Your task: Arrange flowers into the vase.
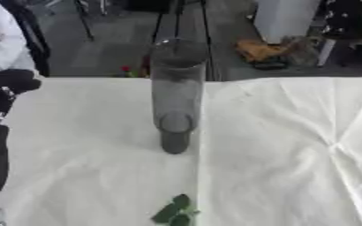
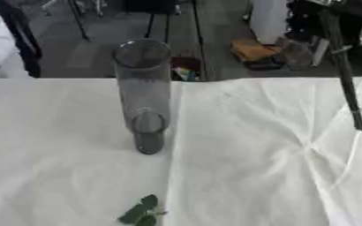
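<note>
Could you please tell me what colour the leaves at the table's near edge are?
Dark green leaves, clearest in the left eye view.

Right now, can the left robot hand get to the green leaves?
Probably yes. Only bare white cloth lies between the left robot hand at the left edge and the leaves; the vase stands farther back.

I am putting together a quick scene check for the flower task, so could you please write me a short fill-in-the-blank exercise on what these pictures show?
1. The tall clear vase stands upright and holds ____ flowers.
2. The table is covered by a creased ____ cloth.
3. Green leaves lie at the cloth's ____ edge, apart from the vase.
4. The dark left hand shows at the view's ____ edge.

Missing words: no; white; near; left
</note>
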